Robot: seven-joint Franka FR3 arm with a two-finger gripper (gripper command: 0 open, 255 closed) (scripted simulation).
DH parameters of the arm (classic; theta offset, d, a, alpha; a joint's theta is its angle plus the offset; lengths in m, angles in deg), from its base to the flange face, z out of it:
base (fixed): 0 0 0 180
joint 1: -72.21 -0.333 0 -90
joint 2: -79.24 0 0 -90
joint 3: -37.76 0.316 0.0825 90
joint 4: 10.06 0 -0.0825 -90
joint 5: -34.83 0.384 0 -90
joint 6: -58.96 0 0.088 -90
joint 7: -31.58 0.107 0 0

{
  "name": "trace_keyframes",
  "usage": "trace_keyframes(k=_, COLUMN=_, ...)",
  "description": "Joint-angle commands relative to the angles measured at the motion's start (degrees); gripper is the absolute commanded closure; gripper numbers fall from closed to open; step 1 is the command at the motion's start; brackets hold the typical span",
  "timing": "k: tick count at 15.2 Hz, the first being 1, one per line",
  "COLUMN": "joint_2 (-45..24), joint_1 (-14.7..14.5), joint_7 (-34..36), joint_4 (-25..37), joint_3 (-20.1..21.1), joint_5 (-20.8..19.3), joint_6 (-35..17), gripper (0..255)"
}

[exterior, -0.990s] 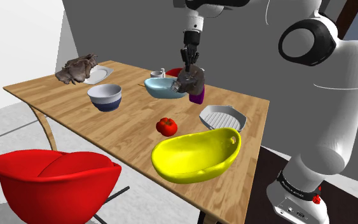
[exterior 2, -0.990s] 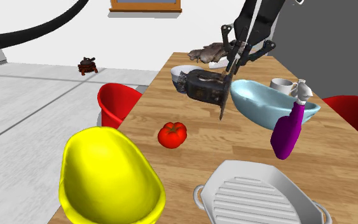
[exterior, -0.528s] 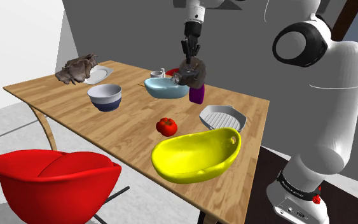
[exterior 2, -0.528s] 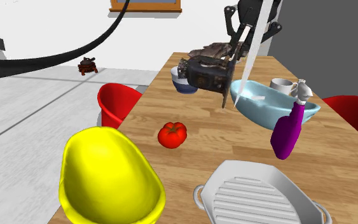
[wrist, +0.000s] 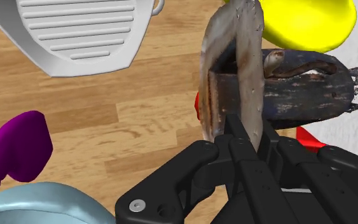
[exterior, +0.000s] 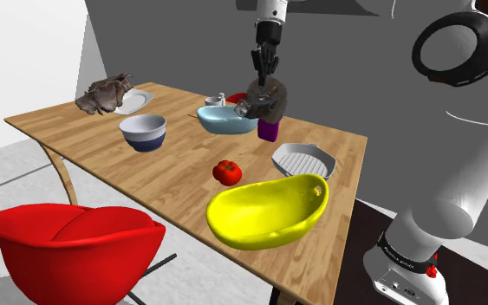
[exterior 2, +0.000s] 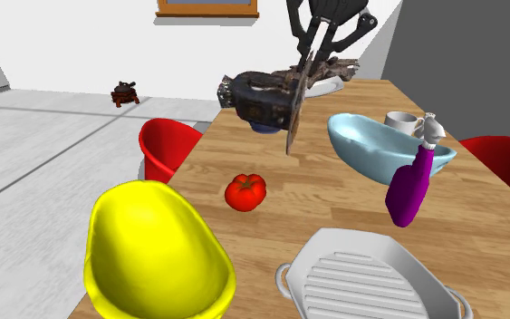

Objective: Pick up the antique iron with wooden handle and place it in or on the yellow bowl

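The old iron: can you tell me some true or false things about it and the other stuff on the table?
1. The gripper holds the iron up in the air over the table. True.
2. The iron lies inside the yellow bowl. False: it hangs clamped in the gripper, away from that bowl.
3. The tomato sits on the bare wood, not in any bowl. True.
4. The purple bottle lies in the ribbed white dish. False: it is on the table beside the light blue bowl.
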Motion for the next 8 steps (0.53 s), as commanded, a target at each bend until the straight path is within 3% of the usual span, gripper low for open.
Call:
trace_keyframes(k=1, joint_2=3.6, joint_1=-0.9, joint_7=1.5, joint_4=-3.2, joint_3=0.6, joint_5=0.0, joint_6=-0.1, gripper=255)
trace_keyframes(k=8, joint_2=16.2, joint_1=-3.9, joint_7=7.9, joint_4=-15.5, joint_3=3.9, joint_5=0.8, joint_6=-1.6, gripper=255)
